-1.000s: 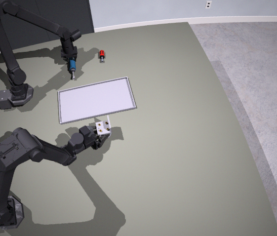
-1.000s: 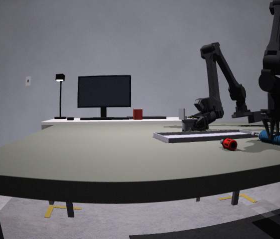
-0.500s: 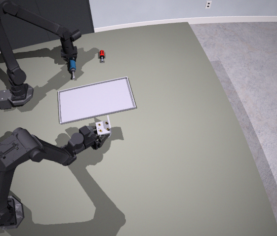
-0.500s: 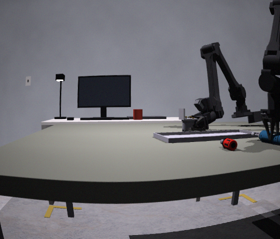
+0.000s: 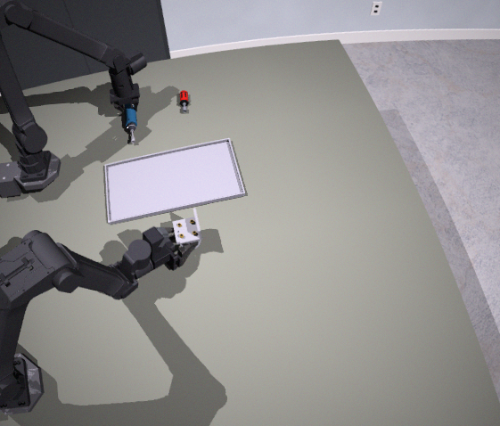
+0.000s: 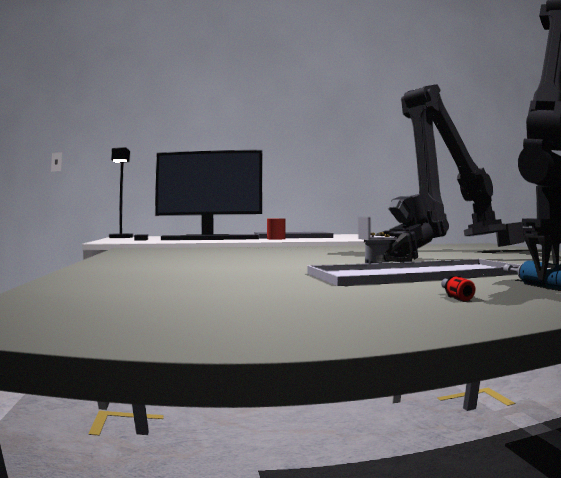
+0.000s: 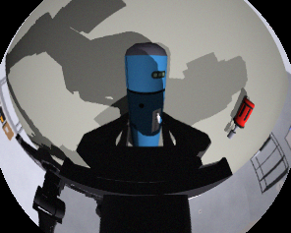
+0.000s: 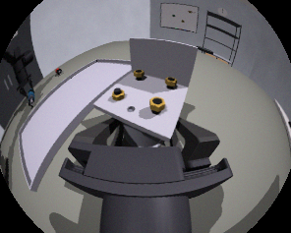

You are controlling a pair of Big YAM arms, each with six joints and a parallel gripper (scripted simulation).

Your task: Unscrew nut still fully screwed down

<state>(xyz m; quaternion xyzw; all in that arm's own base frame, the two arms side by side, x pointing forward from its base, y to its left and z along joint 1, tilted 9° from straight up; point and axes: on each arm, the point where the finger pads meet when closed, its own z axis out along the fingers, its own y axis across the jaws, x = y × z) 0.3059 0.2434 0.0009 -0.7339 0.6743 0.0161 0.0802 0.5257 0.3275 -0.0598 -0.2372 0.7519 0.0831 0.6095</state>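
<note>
The grey-green table (image 5: 332,274) (image 6: 193,318) (image 7: 187,48) (image 8: 241,127) carries a shallow pale tray (image 5: 174,181) (image 6: 388,279) (image 8: 69,104) — lying flat. Near it — on its side — lies a red driver (image 5: 184,97) (image 6: 459,288) (image 7: 245,113) (image 8: 58,71).
</note>
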